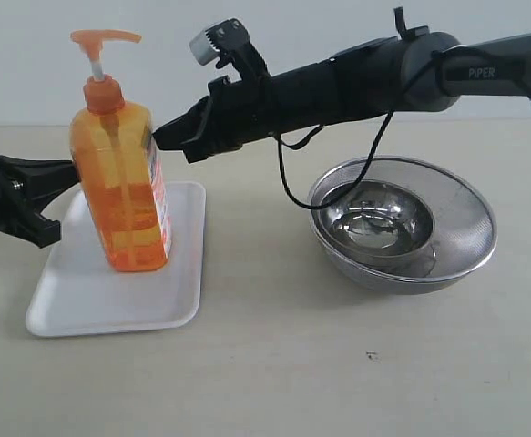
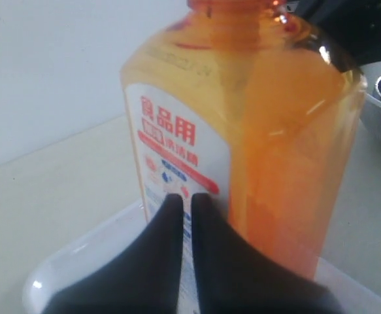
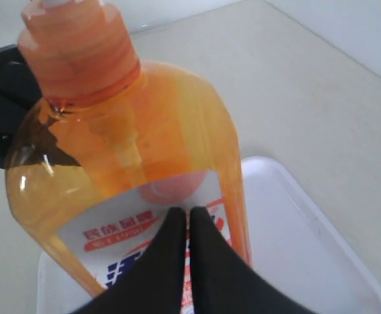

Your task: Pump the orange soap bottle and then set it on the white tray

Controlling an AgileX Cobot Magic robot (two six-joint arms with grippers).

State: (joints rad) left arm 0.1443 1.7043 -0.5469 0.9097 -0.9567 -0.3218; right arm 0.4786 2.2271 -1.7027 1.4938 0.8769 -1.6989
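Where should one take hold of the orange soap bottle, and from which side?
Probably at the collar under the pump, coming level from the right: the orange soap bottle stands upright on the white tray; its body is wide, the collar narrow and round.

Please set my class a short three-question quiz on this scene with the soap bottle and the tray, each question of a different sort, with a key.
1. True or false: the bottle stands upright on the tray.
2. The jaws of the right gripper are: A) wide open; B) shut; C) clamped around the pump head.
3. Fill in: the left gripper points at the bottle's ____ (pump or body).

Key: 1 true; 2 B; 3 body.
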